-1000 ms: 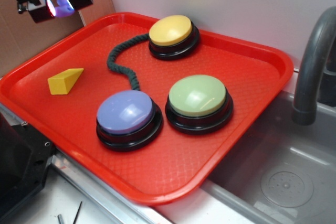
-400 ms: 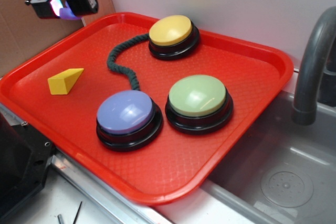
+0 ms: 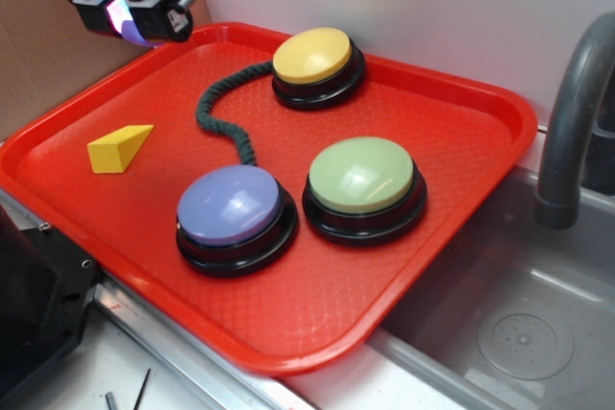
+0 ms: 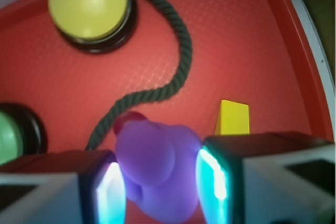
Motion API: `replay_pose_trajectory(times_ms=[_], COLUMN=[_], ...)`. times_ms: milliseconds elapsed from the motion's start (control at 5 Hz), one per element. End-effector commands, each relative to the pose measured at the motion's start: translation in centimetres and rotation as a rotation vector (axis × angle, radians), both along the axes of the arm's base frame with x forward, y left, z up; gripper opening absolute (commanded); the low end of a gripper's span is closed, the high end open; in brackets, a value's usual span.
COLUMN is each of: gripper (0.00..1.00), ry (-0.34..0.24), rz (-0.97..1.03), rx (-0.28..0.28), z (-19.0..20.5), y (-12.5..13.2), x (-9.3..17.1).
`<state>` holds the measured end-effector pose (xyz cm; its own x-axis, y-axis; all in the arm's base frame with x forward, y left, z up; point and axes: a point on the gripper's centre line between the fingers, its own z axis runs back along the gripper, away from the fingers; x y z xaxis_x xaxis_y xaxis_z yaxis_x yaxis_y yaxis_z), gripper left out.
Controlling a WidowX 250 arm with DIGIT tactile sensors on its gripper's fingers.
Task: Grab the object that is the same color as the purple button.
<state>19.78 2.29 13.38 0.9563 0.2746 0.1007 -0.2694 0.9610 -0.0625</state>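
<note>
The wrist view looks straight down between the fingers and shows what the exterior view barely reveals: the gripper (image 4: 160, 187) is clamped on the purple duck (image 4: 156, 169), its two lit pads (image 4: 110, 195) pressing the figurine's sides. Here the duck fills the lower middle of the picture as a smooth, rounded, soft-looking lavender body with a small reddish tip at its 11 o'clock edge, blurred by closeness. In the exterior view the gripper (image 3: 130, 18) hangs high at 10 o'clock, above the red tray's (image 3: 452, 228) far-left rim, and the duck (image 3: 132, 34) appears only as a thin sliver of violet between the dark finger blocks, clear of the tray surface.

The exterior view alone shows the purple button (image 3: 231, 206), a lavender dome on a black base at about 7 o'clock of the tray's centre, just beside the green button (image 3: 362, 177). The wrist view cuts the purple button out and catches only an edge of the green button (image 4: 10, 136) at 9 o'clock. Both views show the yellow button (image 3: 312, 57), the dark green rope (image 3: 219, 108) curling from it, and the yellow wedge (image 3: 117, 148), which sits at 3 o'clock of the duck in the wrist picture. Only the exterior view takes in the grey sink (image 3: 519, 333) and faucet (image 3: 572, 112) to the tray's 3 o'clock, set in the worktop (image 3: 86, 372).
</note>
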Motion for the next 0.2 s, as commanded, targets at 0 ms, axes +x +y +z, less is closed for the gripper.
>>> replay_pose_trajectory(times_ms=[0], gripper=[0.0], ry=[-0.032], rz=[-0.008], rx=[-0.038], z=[1.57], y=[1.52], x=[0.05])
